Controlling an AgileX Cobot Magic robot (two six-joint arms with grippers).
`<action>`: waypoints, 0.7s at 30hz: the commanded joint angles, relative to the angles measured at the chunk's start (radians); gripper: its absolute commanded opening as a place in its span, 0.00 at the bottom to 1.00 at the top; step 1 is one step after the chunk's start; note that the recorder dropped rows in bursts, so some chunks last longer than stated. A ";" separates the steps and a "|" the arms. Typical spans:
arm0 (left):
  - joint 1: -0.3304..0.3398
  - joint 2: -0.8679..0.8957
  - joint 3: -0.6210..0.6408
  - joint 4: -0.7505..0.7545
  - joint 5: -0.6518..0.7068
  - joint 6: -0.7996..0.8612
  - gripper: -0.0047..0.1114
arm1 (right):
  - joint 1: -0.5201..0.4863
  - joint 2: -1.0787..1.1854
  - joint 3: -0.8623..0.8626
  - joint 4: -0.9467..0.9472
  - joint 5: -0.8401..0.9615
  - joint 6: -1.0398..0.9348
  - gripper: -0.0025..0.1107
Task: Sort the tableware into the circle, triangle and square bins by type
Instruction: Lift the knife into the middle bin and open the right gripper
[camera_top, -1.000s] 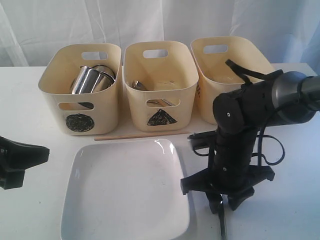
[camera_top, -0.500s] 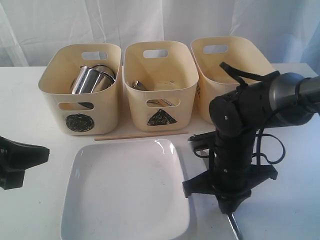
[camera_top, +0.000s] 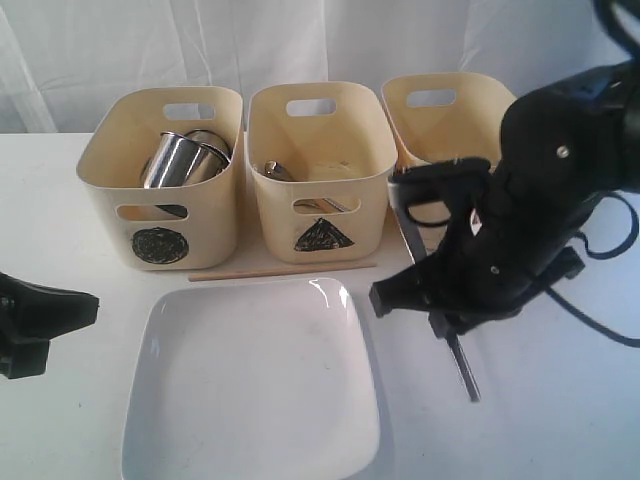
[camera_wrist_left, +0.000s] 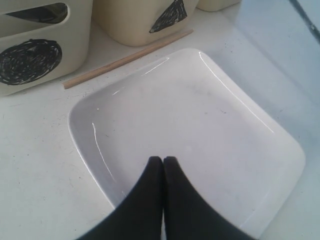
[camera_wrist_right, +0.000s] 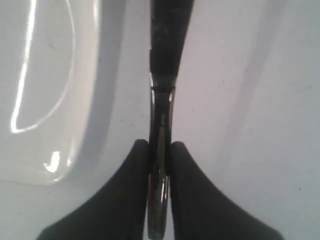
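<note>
The knife (camera_top: 462, 368), pinched by its shiny end in the right gripper (camera_wrist_right: 159, 148), hung slanted and might pivot or slip from so narrow a hold.

You are holding your left arm low at the left edge, its gripper (camera_wrist_left: 163, 162) pressed fully together, fingertips touching. Your right arm is bending sharply, wrist pointing downward, and its gripper (camera_wrist_right: 160, 150) is pinching the knife (camera_wrist_right: 162, 110) by its thin steel part between both fingers.

Staged lab tabletop: white table (camera_top: 60, 200), curtain backdrop (camera_top: 300, 40)
</note>
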 joint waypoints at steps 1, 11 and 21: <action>0.001 -0.007 0.004 -0.009 0.009 -0.004 0.04 | -0.002 -0.066 -0.054 -0.023 -0.154 -0.069 0.02; 0.001 -0.007 0.004 -0.009 0.007 -0.002 0.04 | -0.007 0.109 -0.251 -0.126 -0.647 -0.069 0.02; 0.001 -0.007 0.004 0.003 -0.008 -0.002 0.04 | -0.014 0.430 -0.456 -0.126 -0.821 -0.069 0.06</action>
